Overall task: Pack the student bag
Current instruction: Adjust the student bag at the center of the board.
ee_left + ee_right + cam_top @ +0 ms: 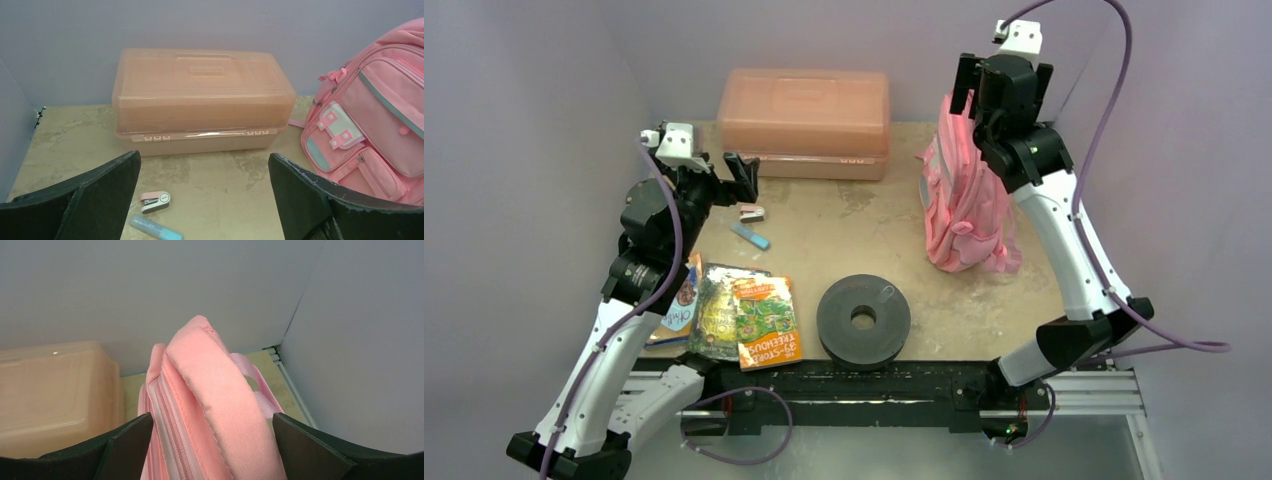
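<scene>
As seen from above, with the far edge of the counter taken as 12 o'clock, a small stack of books lies flat at about 8 o'clock. An orange-covered book sits on top at the right side of the stack. The left tool hangs over the counter at about 10 o'clock. Its fingers are spread wide and nothing is between them.

Close to that tool, at its 5 o'clock, a small pink stapler lies on the counter. A light-blue stick lies just beside the stapler on its near side, and the two do not seem to touch.

A salmon plastic box stands at 12 o'clock against the back wall with its lid down. At 6 o'clock, near the front edge, a black ring-shaped roll lies flat, well apart from the stapler and the box.

The student bag stands upright at about 2 o'clock, just to the right of the box, with its front pockets turned toward the left arm. The right tool is over the top of the bag. Its fingers are spread, one on each side of the bag's padded upper edge. Whether they touch the fabric cannot be told.
</scene>
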